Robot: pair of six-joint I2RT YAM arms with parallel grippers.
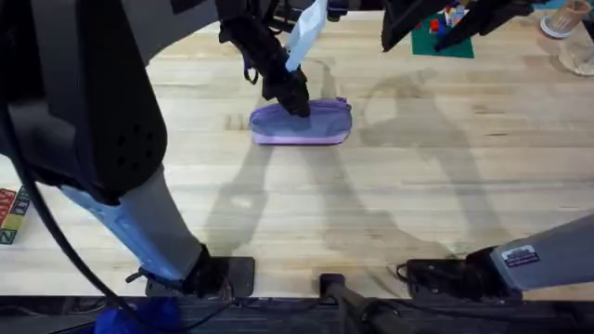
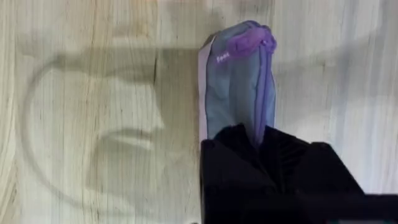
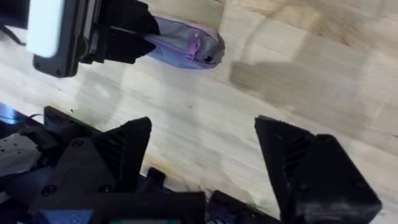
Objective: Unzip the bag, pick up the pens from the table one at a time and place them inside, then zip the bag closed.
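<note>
The lavender bag (image 1: pixel 302 123) lies on the table (image 1: pixel 371 213) at the far middle, its zipper seam running along the top. My left gripper (image 1: pixel 297 98) comes down onto the bag's middle, and in the left wrist view my left gripper (image 2: pixel 260 144) is shut on the zipper ridge of the bag (image 2: pixel 233 81). My right gripper (image 1: pixel 436 26) hangs high at the far right. In its own view the right gripper (image 3: pixel 202 130) stands wide open above bare wood, with the bag (image 3: pixel 186 46) farther off. The pens are out of view.
A green mat with small coloured pieces (image 1: pixel 444 39) lies at the far right, beside a clear cup (image 1: pixel 575 51). Coloured blocks (image 1: pixel 11 215) sit at the left edge. Wide bare wood stretches in front of the bag.
</note>
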